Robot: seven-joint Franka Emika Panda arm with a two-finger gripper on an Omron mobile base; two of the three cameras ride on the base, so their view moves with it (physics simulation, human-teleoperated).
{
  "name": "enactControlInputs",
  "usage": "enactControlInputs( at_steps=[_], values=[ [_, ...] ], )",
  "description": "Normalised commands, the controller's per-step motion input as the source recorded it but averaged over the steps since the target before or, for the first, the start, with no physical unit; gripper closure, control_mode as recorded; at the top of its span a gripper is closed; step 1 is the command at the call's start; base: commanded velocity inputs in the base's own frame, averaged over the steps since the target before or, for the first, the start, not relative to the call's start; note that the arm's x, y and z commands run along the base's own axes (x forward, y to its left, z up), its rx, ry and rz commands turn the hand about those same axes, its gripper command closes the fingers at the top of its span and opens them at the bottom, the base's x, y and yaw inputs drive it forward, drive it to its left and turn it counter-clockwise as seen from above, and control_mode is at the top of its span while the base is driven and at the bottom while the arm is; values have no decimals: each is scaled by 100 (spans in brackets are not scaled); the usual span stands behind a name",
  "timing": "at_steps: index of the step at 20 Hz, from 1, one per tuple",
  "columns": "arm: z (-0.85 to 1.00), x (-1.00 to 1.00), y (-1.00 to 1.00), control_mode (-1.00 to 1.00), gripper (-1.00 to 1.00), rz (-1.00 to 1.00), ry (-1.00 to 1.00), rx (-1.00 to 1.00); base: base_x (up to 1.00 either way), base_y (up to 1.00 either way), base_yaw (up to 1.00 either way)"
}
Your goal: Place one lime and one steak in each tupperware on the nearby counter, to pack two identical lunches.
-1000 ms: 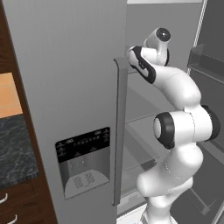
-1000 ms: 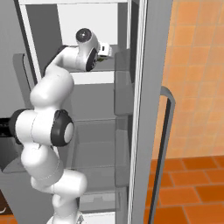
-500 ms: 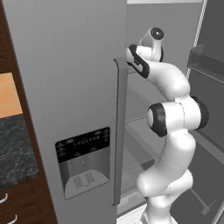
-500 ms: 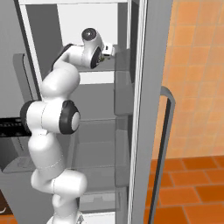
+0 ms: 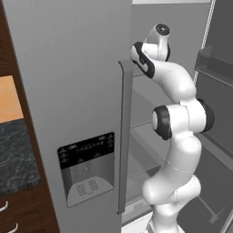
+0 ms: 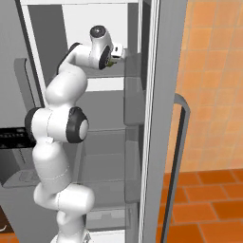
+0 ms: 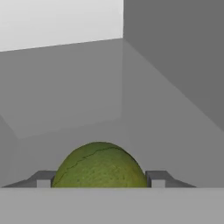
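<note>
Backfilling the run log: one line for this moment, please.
phase: grasping | end effector: fingers either side of round green lime, closing | place: upper shelf of open grey fridge | packed: cannot tell

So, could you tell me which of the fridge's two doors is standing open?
The plain door with the curved handle, on the robot's right, beside the orange tiled wall; the door carrying the dispenser panel is shut.

Inside the open fridge [image 6: 95, 28], the claw [image 7: 99, 183] sits low on a grey shelf [image 7: 87, 131] with a lime [image 7: 99, 166] filling the gap between its tips. Ahead, toward 12 o'clock, bare shelf runs to the back wall. At 3 o'clock a side wall [image 7: 175, 65] closes in. The shut door and its handle [image 5: 124, 136] block the arm's left.
</note>
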Motion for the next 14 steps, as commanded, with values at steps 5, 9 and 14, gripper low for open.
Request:
enactControlInputs(
  at_steps=[5,9,14],
  values=[
    [0,-100,0,-100,100,0,-3,0,0,0,0],
    [-2,-100,0,-100,100,0,-4,0,0,0,0],
    [0,-100,0,-100,100,0,-9,0,0,0,0]
  ],
)
